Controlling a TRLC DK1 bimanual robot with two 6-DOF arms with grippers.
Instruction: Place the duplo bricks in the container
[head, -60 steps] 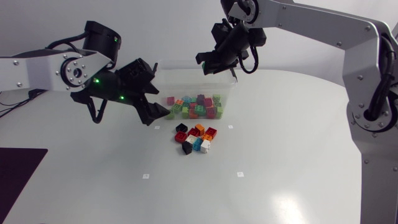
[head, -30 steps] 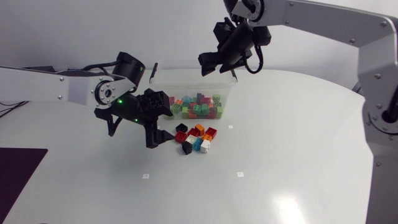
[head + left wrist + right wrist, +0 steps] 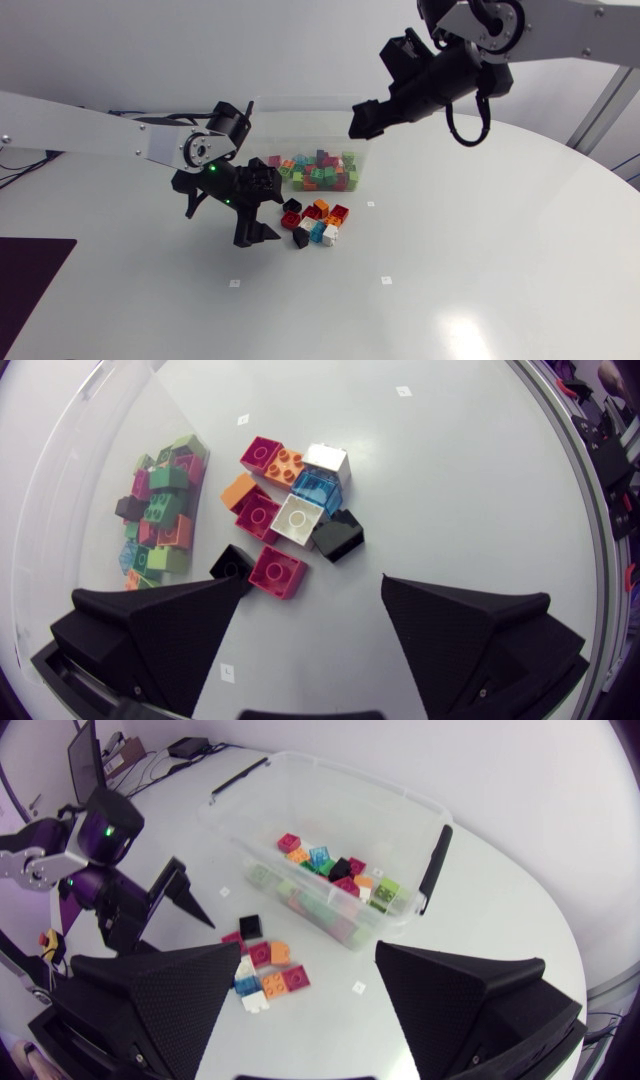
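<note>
Table point(image 3: 480, 250) holds bricks point(image 3: 298, 518) packed tight. My left fingers point(image 3: 170, 630) and right fingers point(image 3: 160, 1000) gape empty. Closing the left risks pinching two bricks or scattering neighbours.

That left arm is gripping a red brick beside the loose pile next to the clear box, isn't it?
Not quite. The left gripper is beside the loose pile next to the clear box, but it grips nothing. The left wrist view shows its fingers open and empty, with the red brick lying on the table just ahead of one finger.
</note>
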